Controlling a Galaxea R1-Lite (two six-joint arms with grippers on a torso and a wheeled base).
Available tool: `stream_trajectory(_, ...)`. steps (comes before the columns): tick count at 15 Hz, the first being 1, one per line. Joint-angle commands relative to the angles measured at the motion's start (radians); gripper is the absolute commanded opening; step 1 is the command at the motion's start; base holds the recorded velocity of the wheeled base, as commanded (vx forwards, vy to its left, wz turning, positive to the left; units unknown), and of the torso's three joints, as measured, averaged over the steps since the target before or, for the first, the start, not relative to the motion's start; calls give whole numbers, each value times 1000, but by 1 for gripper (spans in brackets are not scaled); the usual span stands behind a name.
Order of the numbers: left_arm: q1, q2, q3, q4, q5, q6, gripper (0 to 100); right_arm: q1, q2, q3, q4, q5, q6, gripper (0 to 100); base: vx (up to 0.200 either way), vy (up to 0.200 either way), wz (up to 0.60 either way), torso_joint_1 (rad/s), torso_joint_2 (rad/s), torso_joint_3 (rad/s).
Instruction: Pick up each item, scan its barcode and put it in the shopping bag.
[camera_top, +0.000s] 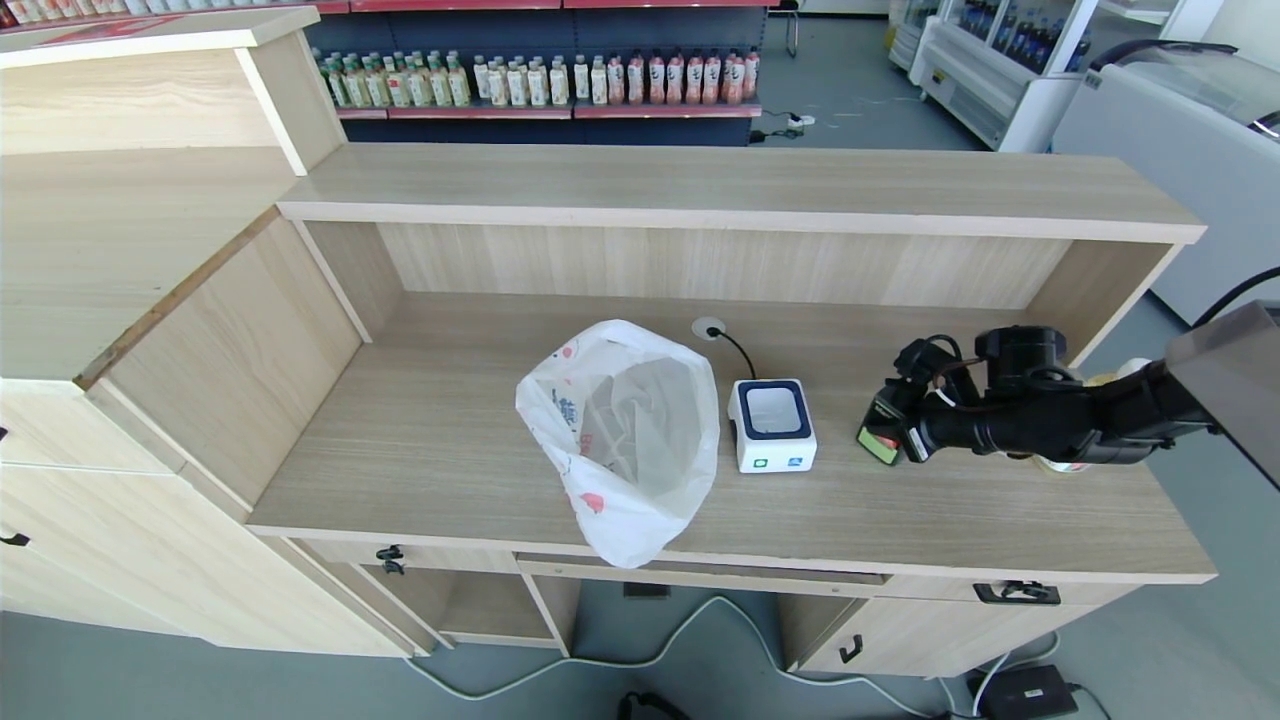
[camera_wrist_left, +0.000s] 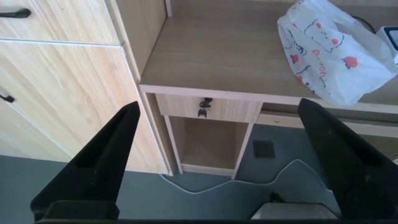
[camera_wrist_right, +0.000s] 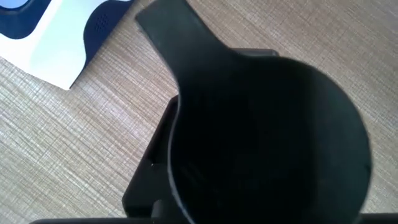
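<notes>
Ops: status on the right gripper (camera_top: 885, 432)?

Floor: Looks clamped on a small pack (camera_top: 877, 445), which is dark with a green edge and a red patch. It's over the counter (camera_top: 450, 440), just right of the barcode scanner (camera_top: 770, 425) and not touching it.

Ops: Bag?

Floor: The white plastic shopping bag (camera_top: 617, 440) lies just left of the scanner, close to touching it. Mouth is open and facing up. Its closed end droops over the counter's front edge. The scanner sits squarely between pack and bag.

Ops: Anything else in the way?

Floor: The scanner cable (camera_top: 738, 352) runs back to a grommet (camera_top: 709, 327) right behind the bag's rim. A back wall and upper ledge (camera_top: 740, 185) close off the far side. There's something pale on the counter, mostly hidden under the right arm, so I can't tell what it is.

Ops: Left gripper (camera_wrist_left: 219, 106)?

Floor: Spread wide. It's in front of the counter, higher than the top, facing a drawer with a key (camera_wrist_left: 202, 109) in its lock. Well apart from the bag.

Ops: Surroundings?

Floor: Bottle shelf (camera_top: 540, 80) behind the counter, chest freezer (camera_top: 1190, 110) far right, loose cord (camera_top: 700, 615) on the floor under the desk.
</notes>
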Motion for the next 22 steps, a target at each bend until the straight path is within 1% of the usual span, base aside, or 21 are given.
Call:
stream_trajectory(1,0,0,0,0,0,0,100,-3,-9,20,-37,-2,1,0,0,0,0,0,0,0)
stream_trajectory(3,0,0,0,0,0,0,100,-4,-35,40,-82,-3,0,0,0,0,0,0,0,0)
stream_trajectory(4,0,0,0,0,1,0,100,-23,-106,82,-125,-5,-11,0,0,0,0,0,0,0)
stream_trajectory(6,0,0,0,0,0,0,100,-75,-256,188,-143,-2,-29,0,0,0,0,0,0,0)
stream_trajectory(7,0,0,0,0,1,0,100,-116,-374,280,-140,-3,-38,0,0,0,0,0,0,0)
stream_trajectory(8,0,0,0,0,0,0,100,-185,-548,401,-133,-8,-61,0,0,0,0,0,0,0)
stream_trajectory(9,0,0,0,0,1,0,100,-207,-655,461,-114,-17,-80,0,0,0,0,0,0,0)
stream_trajectory(10,0,0,0,0,1,0,100,-210,-727,499,-91,-28,-103,0,0,0,0,0,0,0)
stream_trajectory(11,0,0,0,0,1,0,100,-217,-851,554,-70,-28,-226,0,0,0,0,0,0,0)
stream_trajectory(12,0,0,0,0,1,0,100,-248,-914,571,-68,-19,-344,0,0,0,0,0,0,0)
stream_trajectory(13,0,0,0,0,1,0,100,-273,-966,588,-63,15,-443,0,0,0,0,0,0,0)
stream_trajectory(14,0,0,0,0,0,0,100,-277,-1011,611,-45,109,-503,0,0,0,0,0,0,0)
stream_trajectory(15,0,0,0,0,1,0,100,-276,-1042,619,-39,192,-594,0,0,0,0,0,0,0)
stream_trajectory(16,0,0,0,0,0,0,100,-265,-1065,614,-40,219,-759,0,0,0,0,0,0,0)
stream_trajectory(18,0,0,0,0,1,0,100,-199,-1101,613,-63,284,-1016,0,0,0,0,0,0,0)
stream_trajectory(19,0,0,0,0,1,0,100,-158,-1117,610,-85,316,-1184,0,0,0,0,0,0,0)
stream_trajectory(20,0,0,0,0,1,0,100,-101,-1131,610,-110,357,-1352,0,0,0,0,0,0,0)
stream_trajectory(21,0,0,0,0,1,0,100,-26,-1154,610,-122,411,-1511,0,0,0,0,0,0,0)
stream_trajectory(22,0,0,0,0,1,0,100,52,-1189,617,-117,460,-1637,0,0,0,0,0,0,0)
